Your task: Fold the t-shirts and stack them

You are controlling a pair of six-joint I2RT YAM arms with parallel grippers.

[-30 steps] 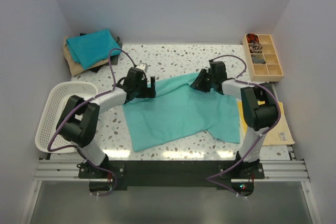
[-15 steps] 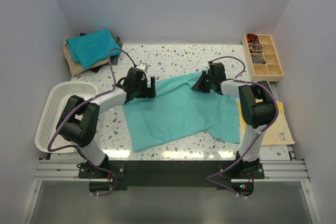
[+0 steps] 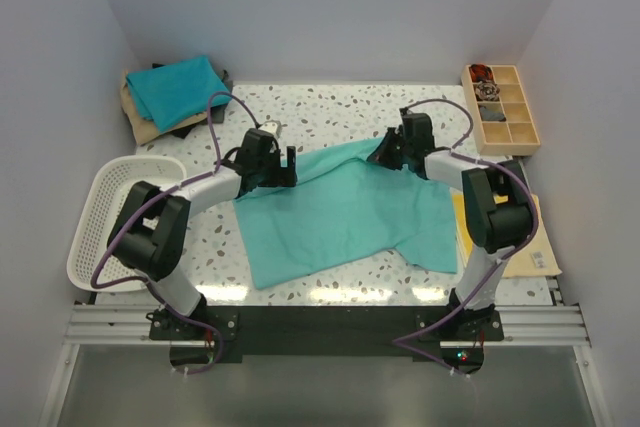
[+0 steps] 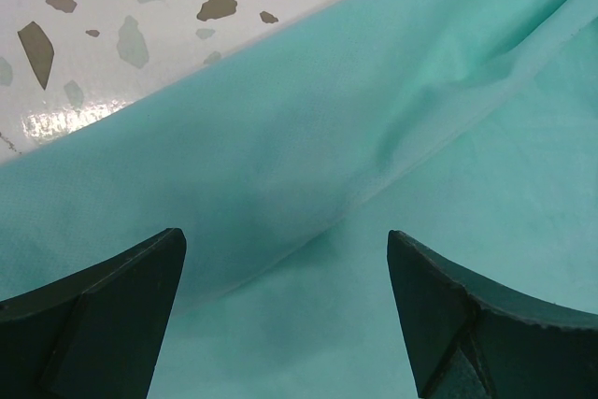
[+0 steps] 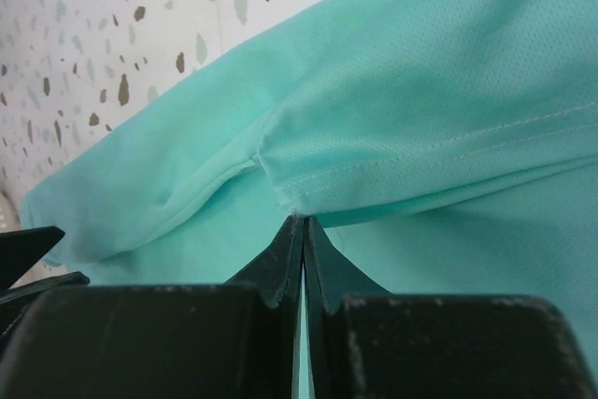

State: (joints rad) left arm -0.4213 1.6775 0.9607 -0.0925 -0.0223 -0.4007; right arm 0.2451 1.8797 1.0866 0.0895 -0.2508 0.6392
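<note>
- Counter: speckled, fills the middle of the top view.
- Sea-green t-shirt: spread unfolded at centre frame. Its upper-right corner sits slightly higher in the frame than a second ago, and the rest is unchanged. Judged: the fold is only starting.
- Folded stack: upper left, with a teal-blue shirt on top. The tan and dark layers beneath are mostly hidden.
- Right claw: tips together, pinching the shirt's stitched hem. It has crept toward the upper frame, taking the corner with it.
- Left claw: fingers apart over the upper-left edge of the cloth, unmoved. Contact with the cloth cannot be made out.
</note>
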